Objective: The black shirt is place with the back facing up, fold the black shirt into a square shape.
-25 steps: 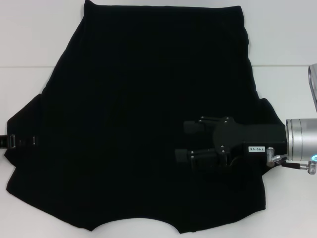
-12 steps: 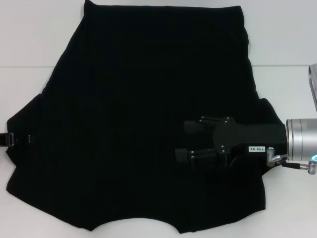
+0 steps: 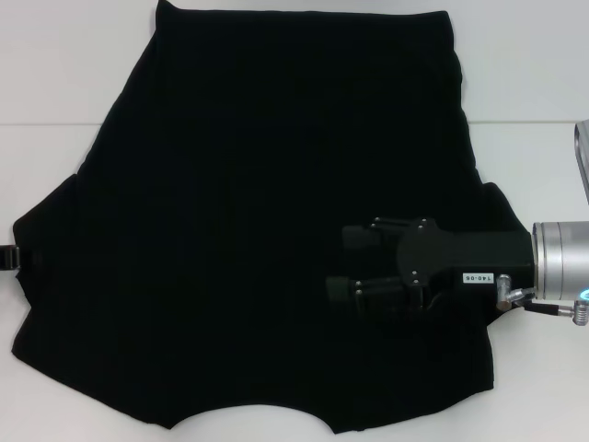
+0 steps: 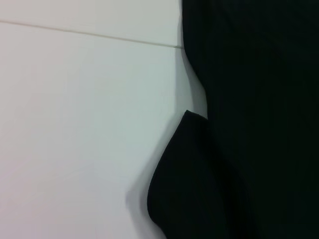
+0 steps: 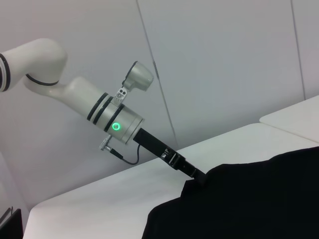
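at left sleeve, left tool (image 3: 9, 259) closing on black shirt (image 3: 276, 203).

The right gripper (image 3: 348, 262) is matte black with silver screws and a small white label, on a silver wrist with thin cable. The left arm (image 5: 75, 94) is white, with black bands and a green ring light.

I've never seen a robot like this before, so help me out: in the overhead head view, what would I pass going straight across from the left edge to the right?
Left gripper at the sleeve's edge → black shirt → right gripper over the shirt → right arm's silver wrist.
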Controlling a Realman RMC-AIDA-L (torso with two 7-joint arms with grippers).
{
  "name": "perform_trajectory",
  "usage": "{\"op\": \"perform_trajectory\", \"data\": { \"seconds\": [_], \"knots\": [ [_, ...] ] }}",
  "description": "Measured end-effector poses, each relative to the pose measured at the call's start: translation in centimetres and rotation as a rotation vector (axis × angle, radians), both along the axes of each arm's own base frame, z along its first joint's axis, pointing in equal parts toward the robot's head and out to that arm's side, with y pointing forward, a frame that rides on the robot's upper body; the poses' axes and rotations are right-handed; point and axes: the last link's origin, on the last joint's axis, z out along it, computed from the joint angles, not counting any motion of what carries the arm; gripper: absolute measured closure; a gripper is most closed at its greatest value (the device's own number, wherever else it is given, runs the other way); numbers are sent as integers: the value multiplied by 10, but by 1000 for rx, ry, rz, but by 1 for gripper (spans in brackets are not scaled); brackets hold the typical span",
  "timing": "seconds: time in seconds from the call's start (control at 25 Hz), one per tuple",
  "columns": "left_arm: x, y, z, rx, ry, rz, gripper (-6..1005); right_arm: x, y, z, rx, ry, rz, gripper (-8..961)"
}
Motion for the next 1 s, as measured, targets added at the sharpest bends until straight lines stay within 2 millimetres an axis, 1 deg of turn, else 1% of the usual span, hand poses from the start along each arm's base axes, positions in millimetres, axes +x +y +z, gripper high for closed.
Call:
{"op": "perform_trajectory", "data": {
  "seconds": [0.24,0.4,0.56,0.8,1.0],
  "knots": [
    [-1,0,-2,-18,29,1,874,-1,0,1,3,8,-1,41],
    [0,1,-4,-28,44,-10,938,-1,0,1,6,13,-4,41],
    [1,2,0,-18,55,-21,1002,-2,1,2,12,28,-6,41],
    [0,1,10,9,66,-20,998,-3,1,2,17,36,-9,41],
    [-5,-2,17,29,68,-5,997,-4,1,0,18,46,-13,40]
  ]
}}
